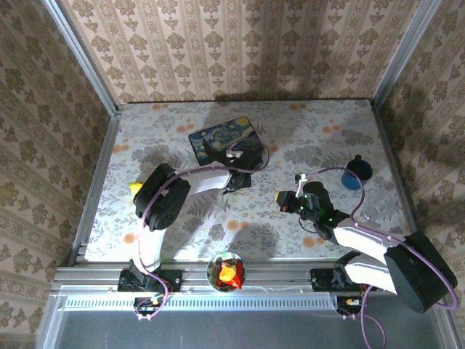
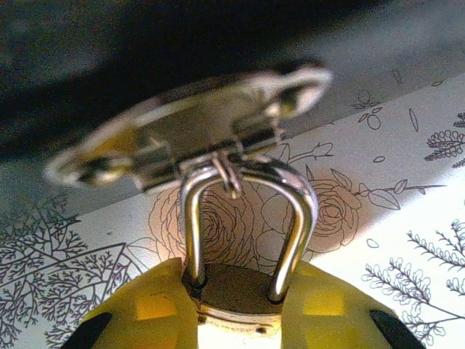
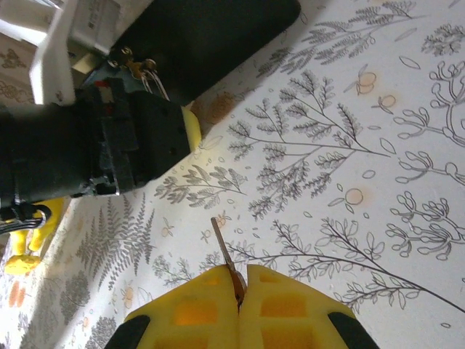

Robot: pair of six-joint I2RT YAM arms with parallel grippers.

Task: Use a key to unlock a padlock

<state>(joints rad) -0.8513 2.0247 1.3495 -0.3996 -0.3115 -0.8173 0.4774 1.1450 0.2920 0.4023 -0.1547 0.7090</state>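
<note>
The padlock point(image 2: 234, 294) sits at the bottom centre of the left wrist view. It is a small brass body whose pale shackle point(image 2: 298, 225) rises and loops through a metal hasp point(image 2: 196, 134) on the edge of the dark blue box point(image 2: 109, 58). The left jaws are drawn in narrow around the brass. One yellow finger point(image 2: 145, 313) lies against the left side of the body and the other finger against its right side, so the lock is gripped between them. The brass face is cut off by the lower edge and blurred, so any stamp on it cannot be read.

From above, the box, with a swirling night-sky picture on its lid, lies at the upper middle of the bench point(image 1: 327, 131). The left arm point(image 1: 196, 182) reaches to the box's lower right corner, where the lock hangs.

The right jaws are pressed fully together on the key point(image 3: 224, 251). Its thin dark blade pokes up from the seam between the two yellow fingers point(image 3: 290, 305) at the bottom centre of the right wrist view, tilted a little to the left. The key is well apart from the lock, over the leaf-printed cloth. The left arm's black wrist is at the upper left of that view.

A small dark blue cup point(image 1: 358, 171) stands at the right of the overhead frame. A bowl point(image 1: 227, 272) with red and yellow contents sits at the bottom centre.
</note>
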